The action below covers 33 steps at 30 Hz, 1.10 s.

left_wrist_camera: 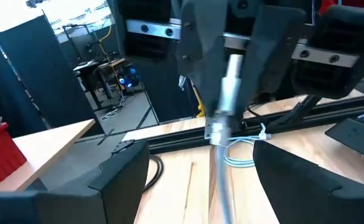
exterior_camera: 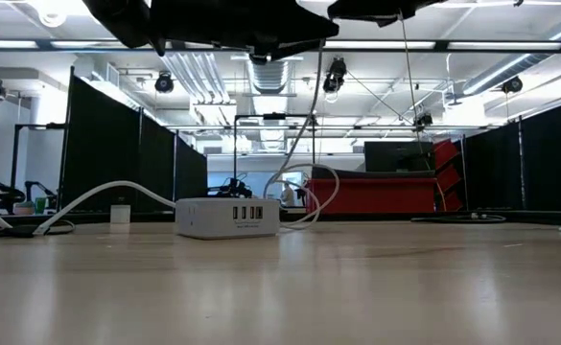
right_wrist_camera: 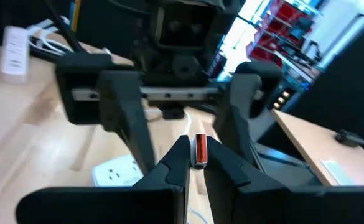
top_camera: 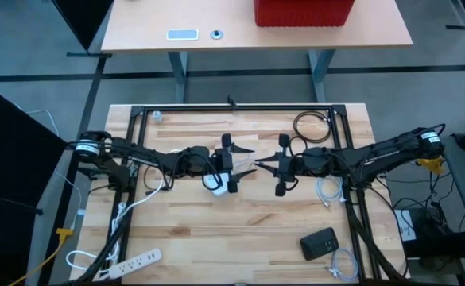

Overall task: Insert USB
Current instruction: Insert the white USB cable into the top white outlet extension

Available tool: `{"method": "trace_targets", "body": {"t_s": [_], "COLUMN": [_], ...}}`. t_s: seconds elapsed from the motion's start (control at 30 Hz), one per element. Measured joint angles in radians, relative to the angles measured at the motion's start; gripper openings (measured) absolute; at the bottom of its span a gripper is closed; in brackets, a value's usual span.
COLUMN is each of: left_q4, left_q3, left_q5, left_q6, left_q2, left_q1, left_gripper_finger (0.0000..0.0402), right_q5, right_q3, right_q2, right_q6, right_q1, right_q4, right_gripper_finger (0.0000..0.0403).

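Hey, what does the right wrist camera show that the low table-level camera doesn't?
Only the right wrist view: the right hand shut on the USB plug, with the left hand facing it, open.

Only the low view: the white charging hub's front row of ports and its white cable trailing across the table.

Both: that hub on the wooden table, seen from above in the wrist view.

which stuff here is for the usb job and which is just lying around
For the job:
- USB plug, pinched in the right tool
- white USB charging hub on the table
- left tool, open, facing the right one

Lying about:
- white power strip
- black device
- coiled black cable
- red box on the far desk
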Motion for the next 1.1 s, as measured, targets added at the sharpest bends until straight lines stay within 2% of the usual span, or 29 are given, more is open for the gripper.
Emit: {"method": "trace_targets", "body": {"t_s": [0.3,0.4,0.53,0.77,0.97,1.1], "left_q4": [0.0,0.001,0.006,0.008,-0.003,-0.03], "left_q3": [0.0,0.0,0.0,0.0,0.0,0.0], "left_q5": [-0.003,-0.003,-0.003,-0.001,0.0,-0.004], "left_q6": [-0.01,-0.01,-0.009,-0.007,-0.006,-0.013], "left_q2": [0.0,0.0,0.0,0.0,-0.001,-0.016], "left_q1": [0.0,0.0,0.0,-0.001,-0.004,-0.006], "left_gripper_finger": [0.0274,0.0263,0.0195,0.002,0.0002,0.0001], "right_q5": [-0.029,-0.029,-0.029,-0.009,-0.009,0.052], "right_q3": [0.0,0.0,0.0,0.0,0.0,0.0], "right_q2": [0.0,0.0,0.0,0.0,0.0,-0.001], "right_q6": [0.0,0.0,0.0,-0.003,0.003,0.018], "right_q1": [0.0,0.0,-0.002,-0.002,-0.002,-0.002], "right_q4": [0.027,0.026,0.026,0.024,0.006,-0.021], "right_gripper_finger": [0.0019,0.0019,0.0019,0.0019,0.0021,0.0061]}}
